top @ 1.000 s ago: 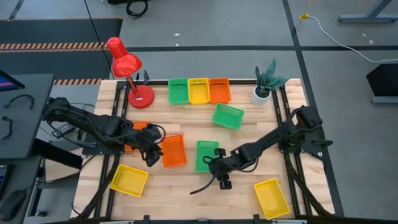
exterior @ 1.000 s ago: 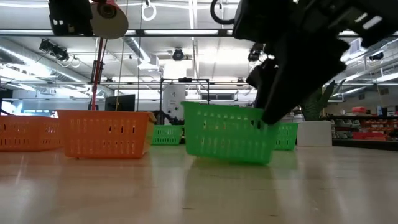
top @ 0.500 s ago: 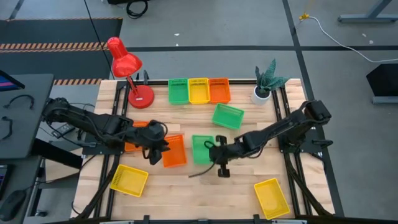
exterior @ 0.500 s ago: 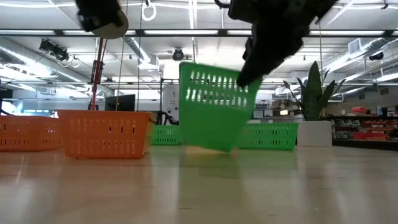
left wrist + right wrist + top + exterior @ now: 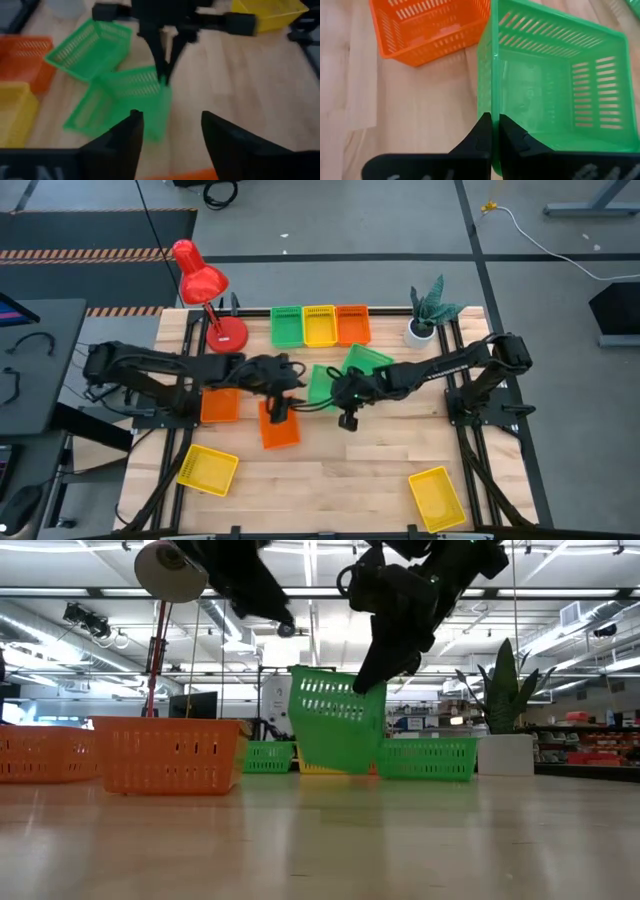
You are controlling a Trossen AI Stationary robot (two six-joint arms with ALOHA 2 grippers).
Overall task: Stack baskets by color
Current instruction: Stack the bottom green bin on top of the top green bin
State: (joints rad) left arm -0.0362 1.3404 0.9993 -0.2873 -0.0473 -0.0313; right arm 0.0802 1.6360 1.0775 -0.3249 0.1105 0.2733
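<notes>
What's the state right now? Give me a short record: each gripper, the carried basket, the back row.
right gripper: shut on the rim of the green basket, lifted and tilted above the table
left gripper: open, empty, above the orange basket
second green basket: loose on the table, beside the lifted one
back row: green, yellow, orange baskets side by side

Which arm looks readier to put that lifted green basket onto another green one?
The right. Its gripper is pinched shut on the slotted green plastic basket's wall, beside another green basket. The left gripper is open, empty.
</notes>
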